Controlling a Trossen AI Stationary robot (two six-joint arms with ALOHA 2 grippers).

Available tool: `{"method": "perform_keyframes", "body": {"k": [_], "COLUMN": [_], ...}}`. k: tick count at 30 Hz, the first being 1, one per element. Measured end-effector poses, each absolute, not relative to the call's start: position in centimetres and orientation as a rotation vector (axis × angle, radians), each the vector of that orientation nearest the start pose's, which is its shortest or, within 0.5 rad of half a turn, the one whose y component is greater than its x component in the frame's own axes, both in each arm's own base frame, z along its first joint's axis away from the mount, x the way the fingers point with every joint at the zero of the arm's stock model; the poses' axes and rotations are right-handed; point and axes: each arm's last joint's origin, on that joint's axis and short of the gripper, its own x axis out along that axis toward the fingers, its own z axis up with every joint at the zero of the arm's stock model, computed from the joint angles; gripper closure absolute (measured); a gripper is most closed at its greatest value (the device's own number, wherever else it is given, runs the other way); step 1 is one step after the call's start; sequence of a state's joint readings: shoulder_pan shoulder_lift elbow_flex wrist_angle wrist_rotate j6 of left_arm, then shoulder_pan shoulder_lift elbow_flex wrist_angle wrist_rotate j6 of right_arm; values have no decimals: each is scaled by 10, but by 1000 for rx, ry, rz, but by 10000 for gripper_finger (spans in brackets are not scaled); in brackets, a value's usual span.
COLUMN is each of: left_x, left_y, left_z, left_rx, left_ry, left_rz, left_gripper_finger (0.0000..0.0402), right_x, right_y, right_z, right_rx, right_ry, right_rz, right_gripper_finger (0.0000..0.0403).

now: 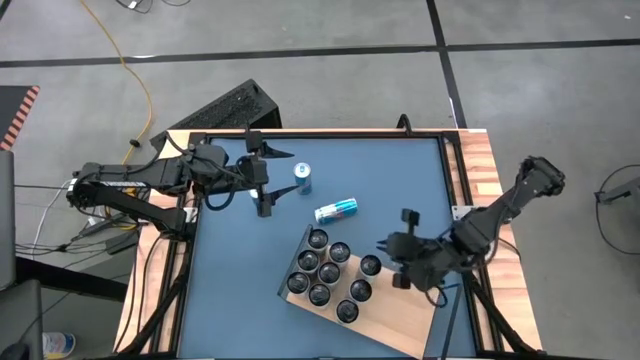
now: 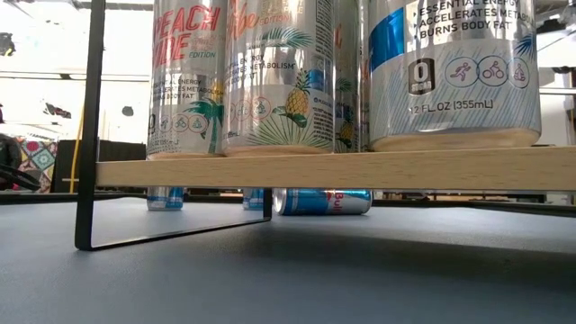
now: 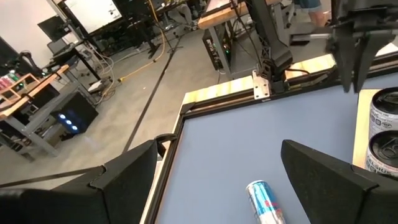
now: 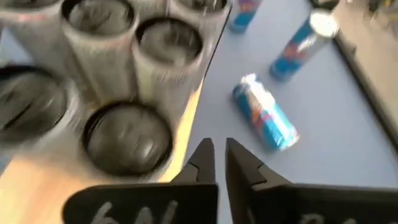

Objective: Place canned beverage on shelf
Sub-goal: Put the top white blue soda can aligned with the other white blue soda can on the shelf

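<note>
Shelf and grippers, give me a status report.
Left gripper open near upright can. Right gripper nearly shut, empty, beside shelf. Blue can lying on table, nothing blocking it.

Shelf [image 1: 400,322] near half bare, roughly 9 cans [image 1: 328,272] crowding rest

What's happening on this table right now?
Two robot arms are stocking cans onto a low wooden shelf, where nine cans already stand upright. The right gripper hangs above the table just past the shelf's edge, fingers nearly together and holding nothing. The left gripper hovers open near the table's far left, also empty. Three blue cans are not yet on the shelf: two upright, one lying on its side on the blue table.
</note>
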State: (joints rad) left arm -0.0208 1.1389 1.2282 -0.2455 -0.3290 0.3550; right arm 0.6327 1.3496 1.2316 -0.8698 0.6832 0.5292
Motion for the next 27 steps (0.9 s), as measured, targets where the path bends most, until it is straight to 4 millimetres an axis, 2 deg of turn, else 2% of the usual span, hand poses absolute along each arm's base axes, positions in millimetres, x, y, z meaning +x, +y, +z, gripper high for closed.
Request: {"method": "perform_keyframes", "body": {"k": [3, 6, 10, 14, 27], "left_x": [242, 242, 242, 242, 242], "left_y": [4, 4, 4, 4, 4], "left_z": [410, 410, 410, 411, 411], "left_rx": [379, 379, 379, 378, 376], "left_ry": [208, 209, 207, 198, 201], "left_rz": [279, 279, 280, 284, 283], "left_gripper_finger": [72, 72, 72, 72, 72], "right_x": [206, 187, 178, 182, 205], "right_y": [146, 148, 159, 166, 160], "right_z": [311, 305, 301, 304, 310], "right_rx": [-48, 29, 98, 131, 87], "right_ry": [798, 866, 861, 816, 749], "right_rz": [-287, -382, -396, -338, -283], "right_gripper_finger": [397, 399, 401, 402, 403]}}
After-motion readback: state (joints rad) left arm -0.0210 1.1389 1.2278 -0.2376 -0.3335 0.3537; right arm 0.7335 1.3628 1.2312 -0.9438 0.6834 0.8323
